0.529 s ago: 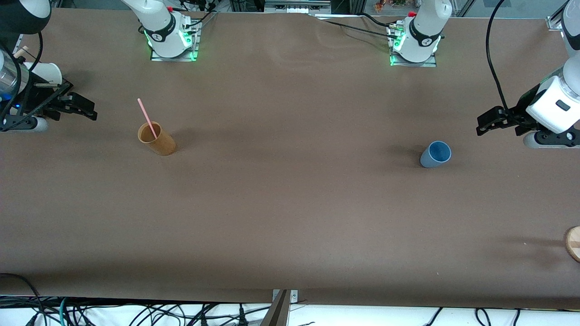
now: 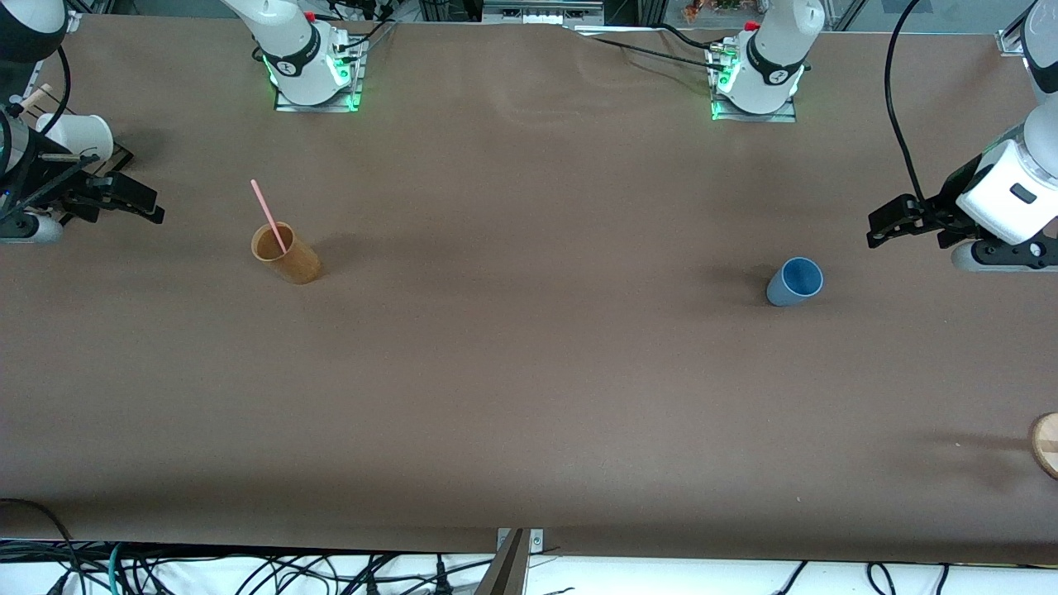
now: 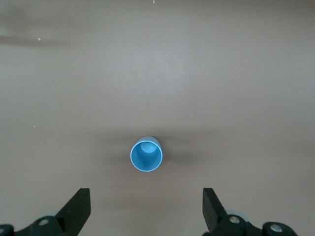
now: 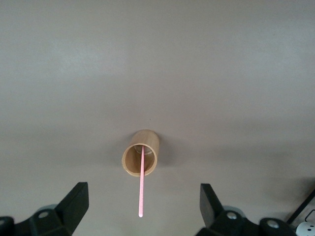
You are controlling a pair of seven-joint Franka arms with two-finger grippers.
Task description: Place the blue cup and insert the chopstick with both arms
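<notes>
The blue cup (image 2: 795, 281) stands upright on the brown table toward the left arm's end; it also shows in the left wrist view (image 3: 146, 155). The pale-pink chopstick (image 2: 269, 216) leans in a tan cylinder cup (image 2: 286, 254) toward the right arm's end; both show in the right wrist view, the chopstick (image 4: 141, 182) and the tan cup (image 4: 141, 153). My left gripper (image 2: 878, 231) is open and empty, up in the air beside the blue cup at the table's end. My right gripper (image 2: 153, 208) is open and empty, up in the air at the other end, apart from the tan cup.
A white cup (image 2: 78, 134) sits near the right gripper at the table's edge. A round wooden piece (image 2: 1046, 444) lies at the left arm's end, nearer the front camera. Cables hang along the front edge.
My right gripper has drawn back a little toward its end of the table. The left gripper has barely shifted. The cups and chopstick have not moved.
</notes>
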